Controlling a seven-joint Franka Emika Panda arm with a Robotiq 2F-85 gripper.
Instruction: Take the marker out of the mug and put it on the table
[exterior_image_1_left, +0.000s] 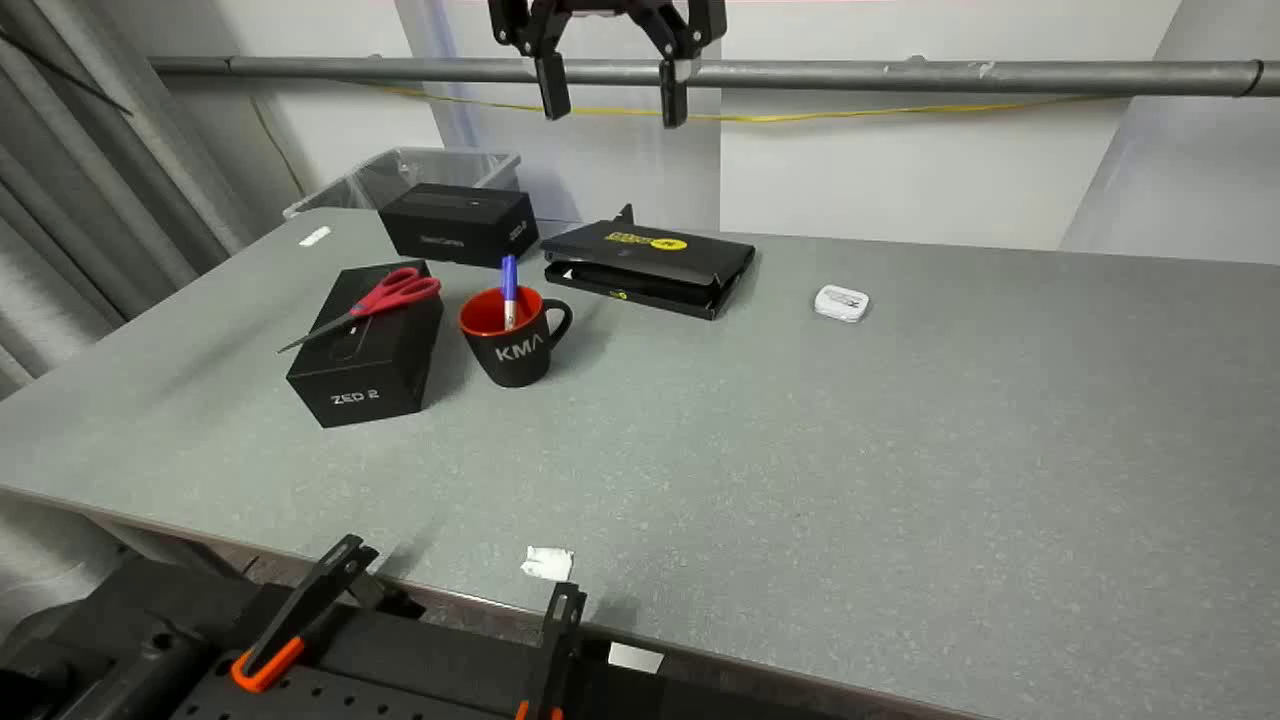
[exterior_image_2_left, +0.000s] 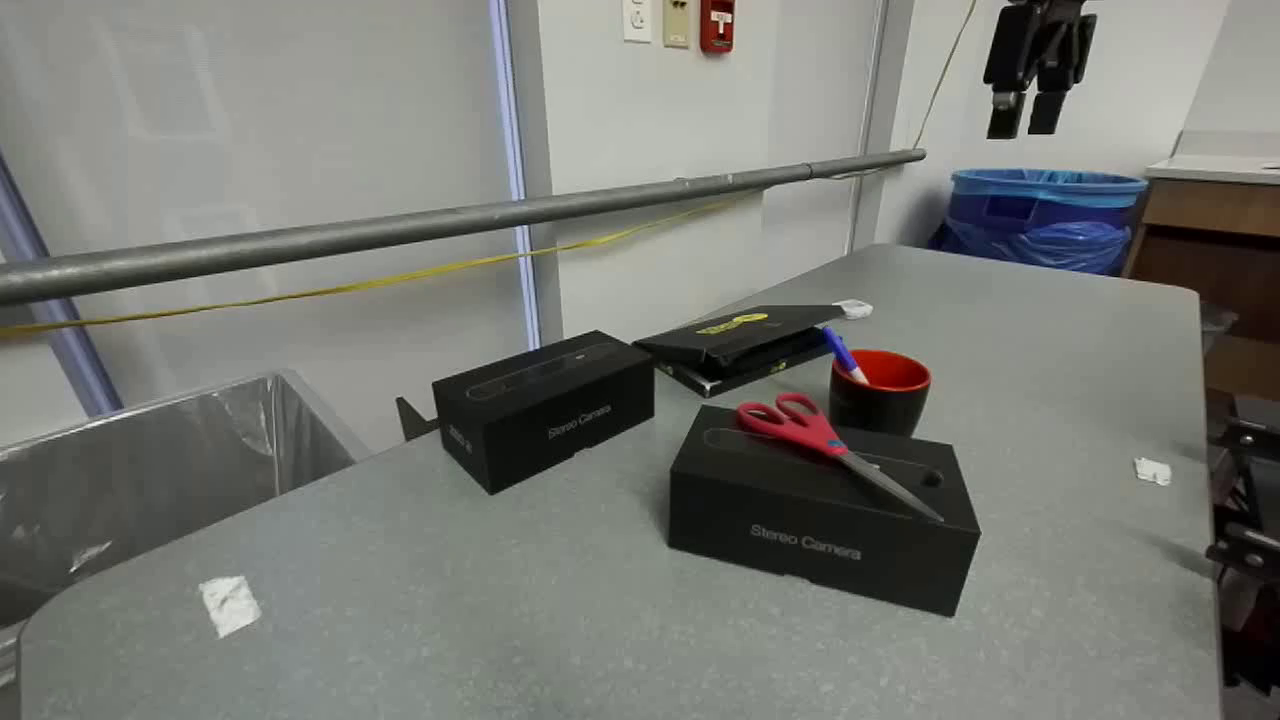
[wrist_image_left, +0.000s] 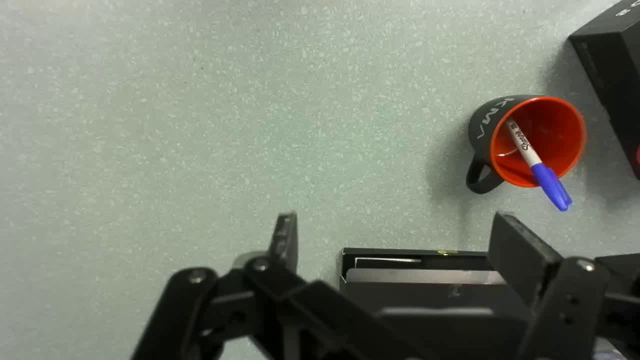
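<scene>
well, in both exterior views the mug (exterior_image_1_left: 515, 362) hides the lower end of the marker (exterior_image_1_left: 510, 284), which leans in it, below and to one side of my widely spread gripper (exterior_image_1_left: 614, 118).

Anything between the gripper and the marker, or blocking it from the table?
Nothing visible stands between gripper and marker. Toward the table, the mug surrounds the marker's lower part, so likely lift before moving sideways.

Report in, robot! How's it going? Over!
Black fingers open, nothing between. Blue-capped white marker leaning inside red-lined black mug. Black rectangular box beside mug might crowd fingers. Over.
</scene>
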